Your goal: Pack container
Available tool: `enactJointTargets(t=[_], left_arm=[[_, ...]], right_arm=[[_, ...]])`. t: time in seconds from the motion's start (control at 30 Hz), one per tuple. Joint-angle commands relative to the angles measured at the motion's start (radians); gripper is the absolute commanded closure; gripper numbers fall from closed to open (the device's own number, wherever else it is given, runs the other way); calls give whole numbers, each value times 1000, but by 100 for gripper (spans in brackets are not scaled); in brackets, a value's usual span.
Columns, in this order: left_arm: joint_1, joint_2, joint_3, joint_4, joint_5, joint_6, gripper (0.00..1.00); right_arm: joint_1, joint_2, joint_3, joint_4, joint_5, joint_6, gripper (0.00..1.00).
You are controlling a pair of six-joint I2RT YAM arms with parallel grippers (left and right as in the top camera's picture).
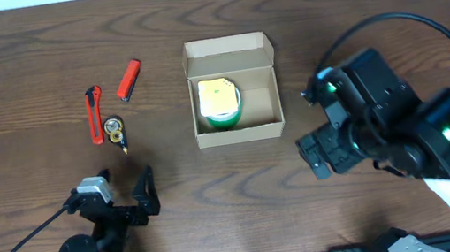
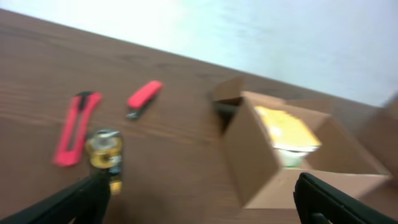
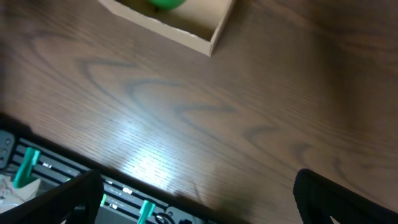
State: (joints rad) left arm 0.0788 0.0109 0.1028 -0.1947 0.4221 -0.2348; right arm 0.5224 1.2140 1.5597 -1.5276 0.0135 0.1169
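While both jaws stand wide and empty, the container (image 1: 241, 135) lies apart between them.

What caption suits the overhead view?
Open cardboard box holding a green-and-yellow item; red cutter, red tool and small roll nearby; left hand and right hand open, empty.

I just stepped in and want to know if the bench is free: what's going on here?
Two robot arms are packing a cardboard container, which sits open mid-table with a green and yellow item inside. A red cutter, a small red tool and a little tape roll lie to its left, not yet packed. The left gripper and right gripper are open and empty.
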Motion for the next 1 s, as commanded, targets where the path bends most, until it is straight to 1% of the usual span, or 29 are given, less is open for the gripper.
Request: enactJointTargets(t=[0.0,0.1,0.2,0.33,0.43,0.5,0.57,0.63,0.67,0.73,0.9,0.97], left_arm=[[6,3,111,-50,88,-50,5],[6,55,259,-179,10,-50,4],[6,154,429,-309,-48,-50,5],[6,340,686,-500,-130,-42,4],[6,504,887,-652,-211,20,5],[6,607,1011,-742,-219,44,5],[6,686,1107,-795,-181,45,5],[6,744,1173,-798,-156,45,5],[6,769,1192,-774,-162,43,5],[6,790,1198,-732,-161,39,5],[6,805,1198,-684,-171,30,5],[6,809,1197,-638,-171,58,5]], right_arm=[[-5,-58,-30,19,-22,-21,1],[-5,-97,-35,27,4,-21,1],[-5,-121,-35,24,13,-21,1],[-5,-131,-35,16,13,-21,1],[-5,-129,-35,16,12,-21,1],[-5,-125,-35,16,12,-21,1],[-5,-123,-35,16,12,-21,1],[-5,-122,-35,16,12,-21,1],[-5,-122,-35,16,12,-21,1],[-5,-122,-35,17,12,-21,1],[-5,-122,-35,16,13,-21,1],[-5,-122,-35,17,12,-21,1]])
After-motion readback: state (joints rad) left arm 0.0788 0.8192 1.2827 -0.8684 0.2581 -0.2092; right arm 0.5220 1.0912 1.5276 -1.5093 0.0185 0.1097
